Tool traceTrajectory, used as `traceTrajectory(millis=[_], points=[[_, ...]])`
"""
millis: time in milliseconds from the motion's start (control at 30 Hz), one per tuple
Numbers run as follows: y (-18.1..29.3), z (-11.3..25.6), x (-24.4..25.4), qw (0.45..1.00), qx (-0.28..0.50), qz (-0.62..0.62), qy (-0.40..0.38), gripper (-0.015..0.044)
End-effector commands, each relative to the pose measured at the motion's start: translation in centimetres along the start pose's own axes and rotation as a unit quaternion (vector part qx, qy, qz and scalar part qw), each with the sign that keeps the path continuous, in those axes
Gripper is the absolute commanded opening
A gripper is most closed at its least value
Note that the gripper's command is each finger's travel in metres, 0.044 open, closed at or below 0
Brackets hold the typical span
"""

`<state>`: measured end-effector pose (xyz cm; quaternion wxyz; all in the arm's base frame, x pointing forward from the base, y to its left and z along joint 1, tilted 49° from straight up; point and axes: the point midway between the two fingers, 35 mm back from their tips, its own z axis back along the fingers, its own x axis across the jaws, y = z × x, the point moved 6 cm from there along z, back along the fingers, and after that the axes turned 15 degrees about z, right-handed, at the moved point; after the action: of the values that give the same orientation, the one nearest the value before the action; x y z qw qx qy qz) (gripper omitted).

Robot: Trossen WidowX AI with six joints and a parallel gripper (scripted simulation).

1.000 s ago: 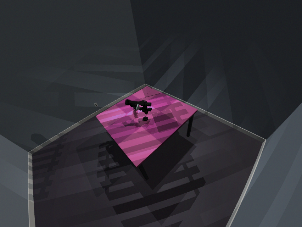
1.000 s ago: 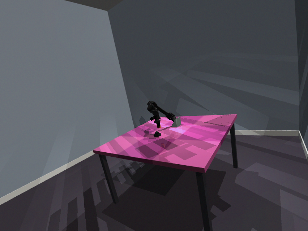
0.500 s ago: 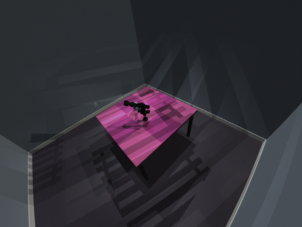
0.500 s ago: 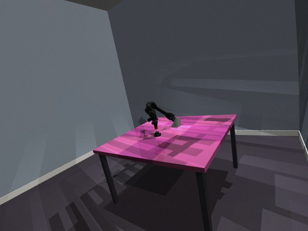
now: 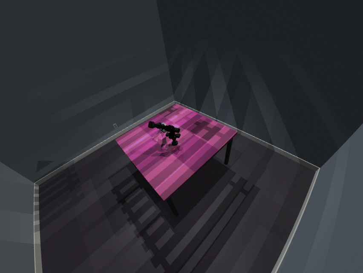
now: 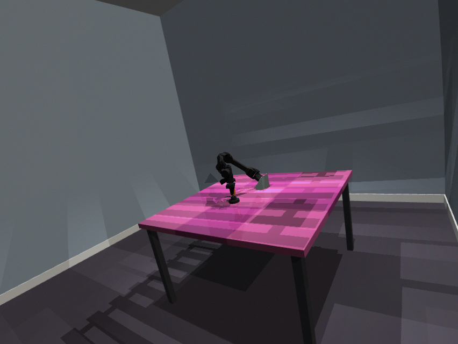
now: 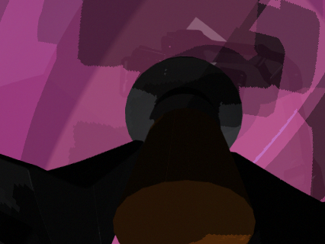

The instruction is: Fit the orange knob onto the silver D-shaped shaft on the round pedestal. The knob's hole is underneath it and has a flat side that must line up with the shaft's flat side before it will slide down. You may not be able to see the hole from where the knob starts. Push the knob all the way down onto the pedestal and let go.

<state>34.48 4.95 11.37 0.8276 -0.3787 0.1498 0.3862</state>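
My gripper (image 6: 231,191) (image 7: 185,155) is shut on the orange knob (image 6: 234,192) (image 7: 185,210), which looks dark and tapered in the wrist view. The round dark pedestal (image 5: 174,143) (image 6: 234,200) (image 7: 183,72) stands on the table, below the gripper and knob. In the wrist view the knob's far end overlaps the pedestal's raised middle. The silver shaft is hidden behind the knob there. The knob's hole underneath and its flat side are also hidden. I cannot tell whether the knob touches the shaft or how the flats line up.
The pink table (image 5: 164,182) (image 6: 266,236) carries the arm and pedestal. A grey wedge-shaped block (image 6: 263,182) stands beside the arm, farther back than the pedestal in the exterior view; the arm partly covers it in the top view. Striped shadows fall across the table.
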Motion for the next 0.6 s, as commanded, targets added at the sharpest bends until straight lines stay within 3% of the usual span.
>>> traceTrajectory(millis=[0, 567], points=[[-0.14, 0.25, -0.03, 1.000, -0.005, 0.000, -0.002, 0.0000], [-0.09, -0.08, -0.02, 1.000, -0.005, 0.000, -0.002, 0.0000]])
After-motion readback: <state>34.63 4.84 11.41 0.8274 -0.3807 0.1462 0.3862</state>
